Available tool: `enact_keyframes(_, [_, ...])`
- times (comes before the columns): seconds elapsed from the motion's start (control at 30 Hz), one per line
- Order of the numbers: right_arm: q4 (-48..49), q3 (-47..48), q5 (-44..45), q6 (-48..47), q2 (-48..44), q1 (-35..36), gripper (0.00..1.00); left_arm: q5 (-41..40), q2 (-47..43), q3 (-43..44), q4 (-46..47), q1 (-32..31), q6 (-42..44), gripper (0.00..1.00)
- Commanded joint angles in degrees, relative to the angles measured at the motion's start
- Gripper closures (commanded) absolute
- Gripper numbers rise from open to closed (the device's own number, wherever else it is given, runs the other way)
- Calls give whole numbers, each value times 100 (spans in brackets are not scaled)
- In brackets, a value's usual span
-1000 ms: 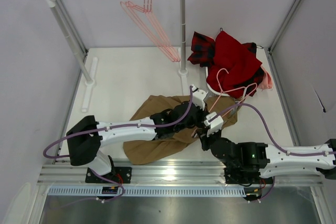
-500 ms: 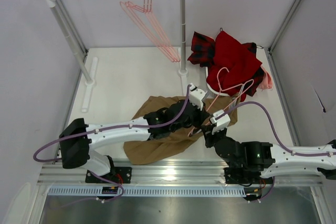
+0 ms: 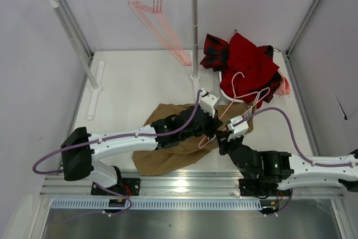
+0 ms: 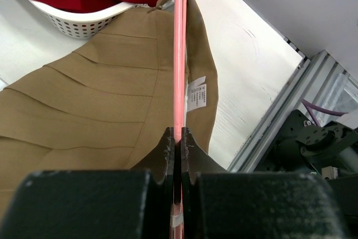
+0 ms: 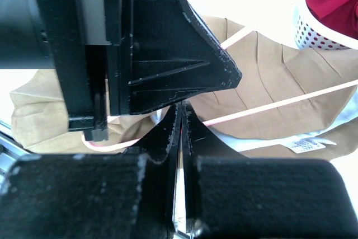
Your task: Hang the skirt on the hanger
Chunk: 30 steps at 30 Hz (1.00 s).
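Hanger (image 4: 179, 54) wire pinched between left gripper (image 4: 178, 137) jaws, above skirt (image 4: 89, 116).

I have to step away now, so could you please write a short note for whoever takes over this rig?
Left claw: shut on the hanger, a thin pink wire one.
Right claw: shut beside it; whether it pinches anything is unclear.
Skirt: spread on the table, under the hanger.
Done: hanger gripped.
Left: the skirt is not on the hanger yet.
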Motion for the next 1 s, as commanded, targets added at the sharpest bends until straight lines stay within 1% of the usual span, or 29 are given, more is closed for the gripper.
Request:
enact_keyframes(0.0, [281,280,248,-45,71,-8,100,45,-361,95,88,-31,-36,100])
enact_keyframes(0.1, [-324,438,-24,314,169,0,83,-16,-422,236,-78,-31,105,100])
enact_keyframes(0.13, [-517,587,-103,594,195,1,69,-25,-440,332,-114,-22,183,100])
enact_keyframes(0.17, [-902,667,-278,736,195,1,61,-16,-466,341,-166,-31,245,100])
enact_keyframes(0.2, [-1071,737,-367,833,134,1,55,-25,-536,394,-202,-13,307,100])
enact_keyframes(0.23, [-1255,868,-446,1095,90,1,43,-60,-563,429,-211,-13,403,100])
enact_keyframes(0.3, [-1800,1001,-622,1334,-33,9,33,-139,-676,438,-376,13,500,100])
enact_keyframes(0.33, [-1976,1062,-640,1501,-190,18,10,-157,-703,438,-386,39,553,100])
enact_keyframes(0.37, [-2265,1176,-666,1763,-287,9,8,-165,-747,412,-395,57,571,100])
enact_keyframes(0.43, [-2548,1282,-632,2011,-568,9,8,-192,-879,386,-439,92,606,100])
enact_keyframes(0.47, [-2950,1439,-553,2412,-648,9,8,-262,-932,359,-483,101,632,100])
enact_keyframes(0.53, [-3478,1642,-177,2897,-797,9,7,-350,-1142,377,-701,110,728,100])
enact_keyframes(0.57, [-4029,1852,-26,3465,-920,1,7,-385,-1230,385,-799,110,747,100])
enact_keyframes(0.6, [-4322,1958,123,3732,-982,-8,7,-472,-1335,386,-895,119,799,100])
enact_keyframes(0.67, [-4753,2143,352,3997,-1148,-17,8,-543,-1704,385,-1220,119,852,100])
enact_keyframes(0.7, [-4773,2257,405,3998,-1176,-8,8,-622,-1827,429,-1352,119,878,100])
enact_keyframes(0.73, [-4756,2302,519,3946,-1202,-8,8,-692,-1942,447,-1675,119,913,100])
enact_keyframes(0.8, [-4686,2355,677,3701,-1185,-17,6,-920,-2223,604,-2011,119,1001,100])
enact_keyframes(0.83, [-4615,2372,774,3621,-1150,-17,5,-991,-2311,666,-2369,119,1019,100])
enact_keyframes(0.87, [-4563,2399,984,3533,-1071,-17,5,-1070,-2451,719,-2547,119,1028,100])
enact_keyframes(0.9, [-4432,2442,1055,3158,-1027,-17,4,-1140,-2531,885,-2697,119,1011,100])
enact_keyframes(0.97, [-3975,2486,1161,2744,-939,-8,3,-1307,-2794,1026,-3084,119,958,100])
